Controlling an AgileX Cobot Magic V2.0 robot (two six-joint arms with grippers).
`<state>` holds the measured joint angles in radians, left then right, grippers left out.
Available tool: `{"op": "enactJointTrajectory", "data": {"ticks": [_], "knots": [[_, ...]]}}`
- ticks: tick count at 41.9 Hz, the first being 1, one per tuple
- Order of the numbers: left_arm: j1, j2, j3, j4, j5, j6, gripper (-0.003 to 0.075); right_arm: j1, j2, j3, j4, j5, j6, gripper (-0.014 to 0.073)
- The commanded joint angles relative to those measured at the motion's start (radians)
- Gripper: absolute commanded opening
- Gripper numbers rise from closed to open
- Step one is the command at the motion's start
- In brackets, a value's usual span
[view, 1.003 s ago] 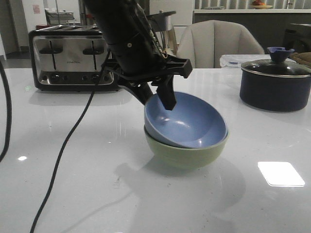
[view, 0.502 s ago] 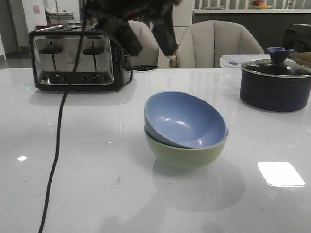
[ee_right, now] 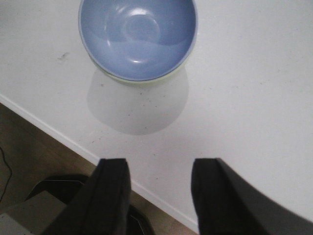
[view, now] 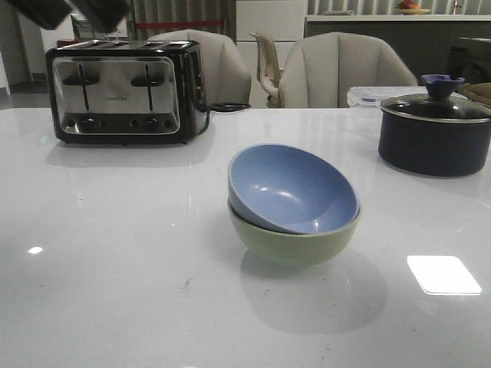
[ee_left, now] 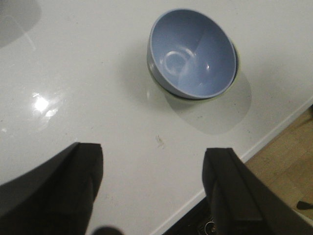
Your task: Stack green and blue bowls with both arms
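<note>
The dusty blue bowl [view: 295, 188] sits tilted inside the pale green bowl [view: 295, 244] at the middle of the white table [view: 115, 268]. My left gripper [ee_left: 154, 164] is open and empty, high above the table and well away from the stacked bowls; the blue bowl [ee_left: 193, 54] shows far from its fingers. Only a dark bit of that arm [view: 69, 9] shows at the top left of the front view. My right gripper [ee_right: 161, 169] is open and empty, above the table's front edge, with the blue bowl [ee_right: 138, 36] and a sliver of the green bowl [ee_right: 146, 81] beyond it.
A steel toaster [view: 123, 92] stands at the back left. A dark lidded pot [view: 433, 130] stands at the back right, with a plastic container [view: 368, 96] behind it. Chairs [view: 337, 69] stand behind the table. The table's front edge [ee_right: 58, 137] drops to a wooden floor.
My left gripper has let go of the blue bowl's rim and has risen up and to the left, almost out of the front view. The bowls have not moved.
</note>
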<state>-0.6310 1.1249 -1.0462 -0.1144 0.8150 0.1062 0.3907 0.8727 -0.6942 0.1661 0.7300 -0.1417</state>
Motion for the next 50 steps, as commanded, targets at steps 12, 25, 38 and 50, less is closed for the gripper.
{"op": "enactJointTrajectory", "data": {"ticks": [12, 25, 38, 50], "knots": [[-0.007, -0.348, 0.273, 0.041, -0.118, 0.000, 0.0500, 0.001, -0.009, -0.026, 0.002, -0.037, -0.010, 0.0420], [-0.007, -0.408, 0.325, 0.041, -0.118, 0.000, 0.0319, 0.001, -0.009, -0.026, 0.002, -0.028, -0.010, 0.0120], [-0.007, -0.408, 0.325, 0.041, -0.109, 0.000, 0.0100, 0.001, -0.009, -0.026, 0.002, -0.021, -0.010, 0.0034], [-0.007, -0.408, 0.325, 0.041, -0.109, 0.000, 0.0100, 0.001, -0.009, -0.026, 0.002, -0.021, -0.010, 0.0034]]}}
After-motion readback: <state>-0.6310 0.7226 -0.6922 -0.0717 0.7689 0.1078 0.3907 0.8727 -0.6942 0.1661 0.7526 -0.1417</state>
